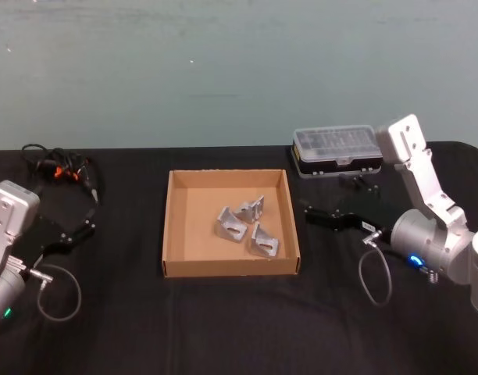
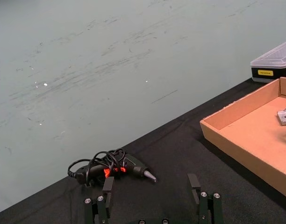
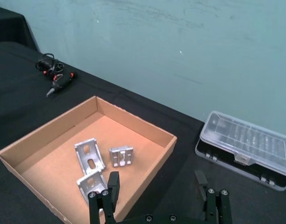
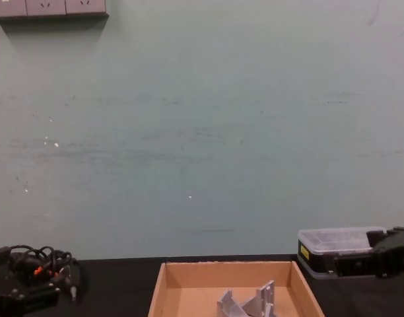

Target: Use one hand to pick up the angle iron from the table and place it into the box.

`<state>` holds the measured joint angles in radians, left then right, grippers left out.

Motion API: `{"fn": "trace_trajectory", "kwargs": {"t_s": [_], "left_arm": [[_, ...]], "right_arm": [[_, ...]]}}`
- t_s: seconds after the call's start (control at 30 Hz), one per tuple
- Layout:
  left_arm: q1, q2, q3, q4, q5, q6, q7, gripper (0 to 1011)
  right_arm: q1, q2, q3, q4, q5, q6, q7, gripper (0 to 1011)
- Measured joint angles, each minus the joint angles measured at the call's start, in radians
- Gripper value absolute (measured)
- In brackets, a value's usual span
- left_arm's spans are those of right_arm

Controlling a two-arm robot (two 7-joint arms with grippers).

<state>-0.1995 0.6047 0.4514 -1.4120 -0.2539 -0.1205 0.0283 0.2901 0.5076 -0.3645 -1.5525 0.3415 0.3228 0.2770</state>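
Observation:
Three silver angle irons (image 1: 233, 225) (image 3: 89, 156) lie close together inside the tan cardboard box (image 1: 170, 226) (image 3: 133, 119) at the middle of the black table (image 1: 223, 328). My right gripper (image 1: 333, 200) (image 3: 157, 184) hovers just right of the box, open and holding nothing. One of its fingers (image 3: 112, 184) shows over the box's near corner. My left gripper (image 1: 73, 221) (image 2: 151, 186) hovers at the table's left, open and empty, well apart from the box wall (image 2: 236, 109). From the chest, two angle irons (image 4: 232, 304) stand up above the box floor.
A black case with a clear lid (image 1: 337, 150) (image 3: 248, 144) sits behind the right gripper. A hot glue gun with a coiled black cable (image 1: 59, 168) (image 2: 129, 165) lies at the back left. A teal wall stands behind the table.

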Motion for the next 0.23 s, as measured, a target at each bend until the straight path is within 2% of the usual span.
{"fn": "trace_trajectory", "kwargs": {"t_s": [0.23], "left_arm": [[0.000,0.000,0.000,0.000,0.000,0.000,0.000,1000]], "right_arm": [[-0.002,0.001,0.002,-0.001,0.000,0.003,0.002,1000]]}}
